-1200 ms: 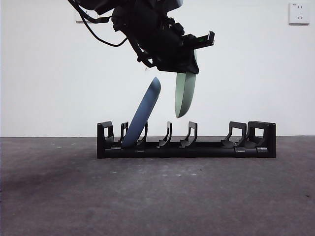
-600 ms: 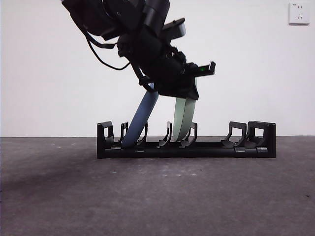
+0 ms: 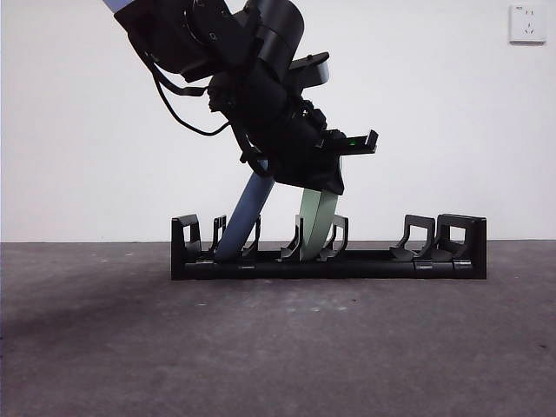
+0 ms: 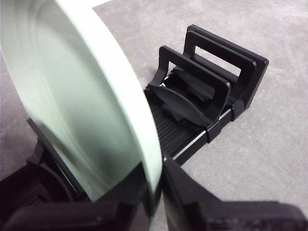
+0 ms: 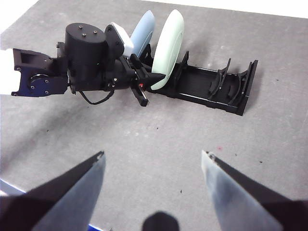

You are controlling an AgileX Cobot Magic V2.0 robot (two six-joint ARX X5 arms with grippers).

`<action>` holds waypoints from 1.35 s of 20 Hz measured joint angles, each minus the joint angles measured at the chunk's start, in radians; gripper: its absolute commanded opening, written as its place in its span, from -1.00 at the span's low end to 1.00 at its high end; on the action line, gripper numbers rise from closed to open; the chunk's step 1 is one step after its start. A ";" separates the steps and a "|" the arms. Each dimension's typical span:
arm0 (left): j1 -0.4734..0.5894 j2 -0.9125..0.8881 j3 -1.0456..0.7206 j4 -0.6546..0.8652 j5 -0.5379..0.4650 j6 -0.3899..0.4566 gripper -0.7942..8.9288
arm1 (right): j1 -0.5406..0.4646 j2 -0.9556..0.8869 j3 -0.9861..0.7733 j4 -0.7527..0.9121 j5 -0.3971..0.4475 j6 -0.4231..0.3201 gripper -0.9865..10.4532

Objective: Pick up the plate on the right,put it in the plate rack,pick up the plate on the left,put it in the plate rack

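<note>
The black plate rack (image 3: 391, 261) lies across the table. A blue-grey plate (image 3: 248, 217) leans in one of its left slots. My left gripper (image 3: 326, 174) is shut on the rim of a pale green plate (image 3: 316, 221), whose lower edge sits between the middle prongs. In the left wrist view the green plate (image 4: 82, 106) fills the left part of the picture, pinched between the jaws of the left gripper (image 4: 151, 192), with the rack's end (image 4: 211, 96) beyond it. My right gripper (image 5: 153, 154) hangs open high above the table, well back from the rack (image 5: 211, 82), looking down on both plates (image 5: 168, 43).
The right half of the rack holds several free prongs (image 3: 417, 239) and a blocky end. The left arm's dark body (image 5: 86, 62) reaches in over the rack's left part. Grey table stretches in front; a white wall with a socket (image 3: 527, 23) stands behind.
The left gripper has come down with the green plate, from hanging above the rack to standing in a middle slot. The blue-grey plate has not moved.
</note>
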 measured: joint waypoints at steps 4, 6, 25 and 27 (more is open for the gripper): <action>-0.003 0.000 0.002 -0.008 0.008 0.000 -0.51 | 0.000 0.000 0.000 -0.004 0.000 -0.003 -0.23; -0.007 0.000 0.002 -0.014 0.035 0.001 -0.50 | 0.000 0.000 0.000 -0.011 0.000 -0.004 -0.23; -0.046 -0.212 0.038 -0.267 0.049 -0.002 -0.31 | 0.000 0.000 0.000 -0.035 0.000 -0.026 -0.23; -0.053 -0.280 0.038 -0.373 0.049 -0.002 -0.31 | 0.000 0.000 0.000 -0.036 0.000 -0.026 -0.23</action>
